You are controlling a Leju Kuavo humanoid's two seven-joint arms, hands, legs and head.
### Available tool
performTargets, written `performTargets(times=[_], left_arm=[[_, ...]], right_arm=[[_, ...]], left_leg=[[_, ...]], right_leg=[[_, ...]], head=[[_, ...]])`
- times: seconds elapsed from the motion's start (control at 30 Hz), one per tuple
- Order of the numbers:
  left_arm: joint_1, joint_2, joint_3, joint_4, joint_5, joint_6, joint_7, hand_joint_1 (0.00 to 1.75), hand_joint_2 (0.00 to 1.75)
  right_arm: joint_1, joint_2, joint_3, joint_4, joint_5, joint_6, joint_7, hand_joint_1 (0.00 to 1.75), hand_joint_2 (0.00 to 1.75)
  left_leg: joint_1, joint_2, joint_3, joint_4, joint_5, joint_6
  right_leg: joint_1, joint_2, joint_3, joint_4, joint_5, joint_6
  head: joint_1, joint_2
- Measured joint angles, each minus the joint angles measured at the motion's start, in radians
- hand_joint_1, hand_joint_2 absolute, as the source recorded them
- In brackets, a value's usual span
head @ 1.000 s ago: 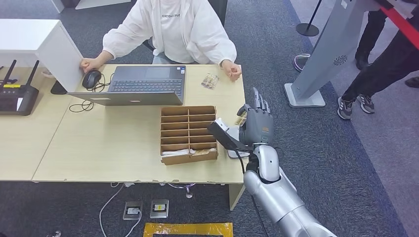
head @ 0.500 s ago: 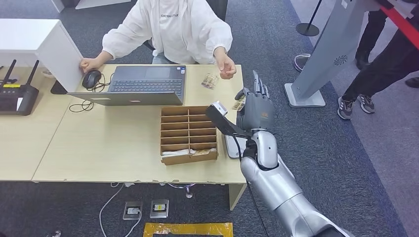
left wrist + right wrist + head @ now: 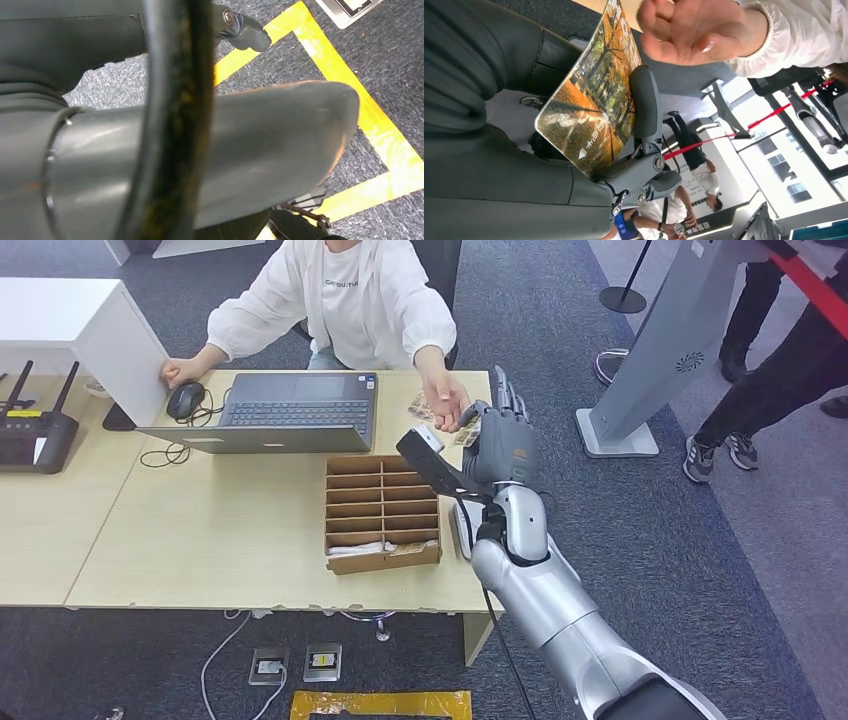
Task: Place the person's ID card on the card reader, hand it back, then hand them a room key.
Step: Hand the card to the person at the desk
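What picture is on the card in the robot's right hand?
An orange autumn-trees scene on the card, clearest in the right wrist view.

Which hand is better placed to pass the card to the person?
Right. The right hand already holds the card raised beside the person's open hand; the left hand hangs toward the floor.

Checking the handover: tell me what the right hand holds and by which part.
The right hand holds a card printed with an autumn scene, thumb pressed on its face near one edge; the person's hand reaches toward it.
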Motion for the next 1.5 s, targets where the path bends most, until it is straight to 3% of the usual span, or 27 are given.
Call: performTargets(times=[0.83, 0.87, 0.97, 1.0, 1.1, 1.23, 1.5], left_arm=[[0.001, 0.000, 0.000, 0.000, 0.011, 0.007, 0.000, 0.00, 0.00], [0.001, 0.000, 0.000, 0.000, 0.013, 0.007, 0.000, 0.00, 0.00], [0.002, 0.000, 0.000, 0.000, 0.016, 0.009, 0.000, 0.00, 0.00], [0.002, 0.000, 0.000, 0.000, 0.017, 0.009, 0.000, 0.00, 0.00], [0.002, 0.000, 0.000, 0.000, 0.017, 0.009, 0.000, 0.00, 0.00], [0.002, 0.000, 0.000, 0.000, 0.017, 0.009, 0.000, 0.00, 0.00], [0.002, 0.000, 0.000, 0.000, 0.016, 0.009, 0.000, 0.00, 0.00]], right_arm=[[-0.031, 0.045, 0.043, 0.071, -0.035, 0.028, -0.006, 1.75, 1.75], [-0.031, 0.046, 0.043, 0.074, -0.035, 0.029, -0.006, 1.62, 1.75], [-0.032, 0.052, 0.044, 0.080, -0.038, 0.031, -0.009, 0.31, 1.75], [-0.032, 0.053, 0.044, 0.082, -0.041, 0.033, -0.010, 0.00, 1.75], [-0.033, 0.059, 0.045, 0.089, -0.052, 0.039, -0.013, 0.00, 1.75], [-0.036, 0.065, 0.056, 0.097, -0.064, 0.044, -0.014, 0.00, 0.00], [-0.038, 0.067, 0.071, 0.105, -0.082, 0.038, -0.015, 0.00, 0.00]], left_leg=[[0.000, 0.000, -0.001, 0.000, 0.000, 0.000], [0.000, 0.000, -0.001, 0.000, 0.000, 0.000], [0.000, -0.001, -0.001, 0.000, 0.000, 0.000], [0.000, 0.000, -0.001, 0.000, 0.000, 0.000], [0.000, 0.000, -0.001, 0.000, 0.000, 0.000], [0.000, 0.000, -0.001, 0.000, 0.000, 0.000], [0.000, 0.000, -0.001, 0.000, 0.000, 0.000]], right_leg=[[0.000, -0.001, -0.001, 0.000, 0.000, 0.000], [0.000, -0.001, -0.001, 0.000, 0.000, 0.000], [0.000, 0.000, -0.001, 0.000, 0.000, 0.000], [0.000, 0.000, -0.001, 0.000, 0.000, 0.000], [0.000, 0.000, -0.001, 0.000, 0.000, 0.000], [0.000, 0.000, -0.001, 0.000, 0.000, 0.000], [0.000, 0.000, -0.001, 0.000, 0.000, 0.000]], head=[[0.000, 0.000], [0.000, 0.000], [0.000, 0.000], [0.000, 0.000], [0.000, 0.000], [0.000, 0.000], [0.000, 0.000]])
